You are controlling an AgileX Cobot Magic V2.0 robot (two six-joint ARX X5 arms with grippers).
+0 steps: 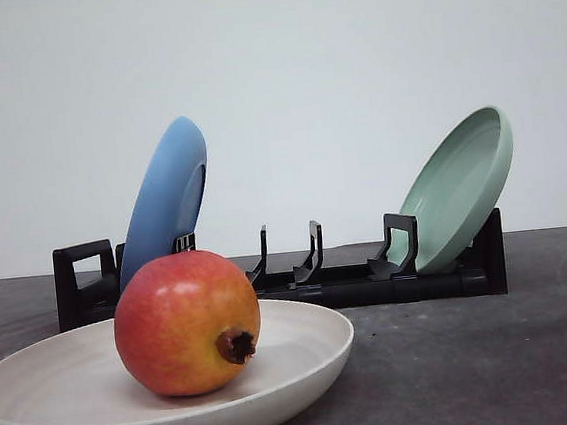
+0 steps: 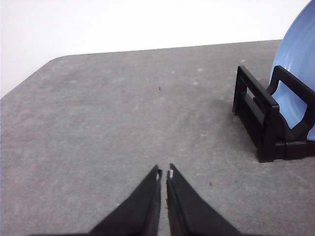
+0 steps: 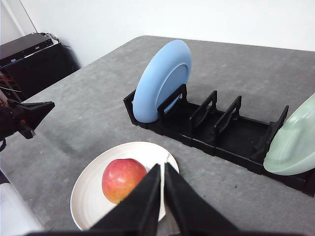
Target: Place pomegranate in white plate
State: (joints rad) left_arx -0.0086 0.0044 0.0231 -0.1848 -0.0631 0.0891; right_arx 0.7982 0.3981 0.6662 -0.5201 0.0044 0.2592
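Observation:
The pomegranate point(image 1: 178, 318) is red-orange with a dark crown and rests inside the white plate point(image 1: 313, 365) at the front left of the table. In the right wrist view the pomegranate point(image 3: 120, 179) sits in the white plate point(image 3: 86, 196), just beyond my right gripper point(image 3: 162, 167). That gripper is shut with nothing in it, held high, short of the plate and to its right. My left gripper point(image 2: 164, 172) is shut and holds nothing, over bare grey table a little way from the rack's end.
A black dish rack point(image 1: 371, 284) stands behind the plate. It holds a blue plate point(image 1: 167, 199) upright at its left end and a pale green plate point(image 1: 462, 185) leaning at its right end. The left arm point(image 3: 19, 118) reaches in beside the table.

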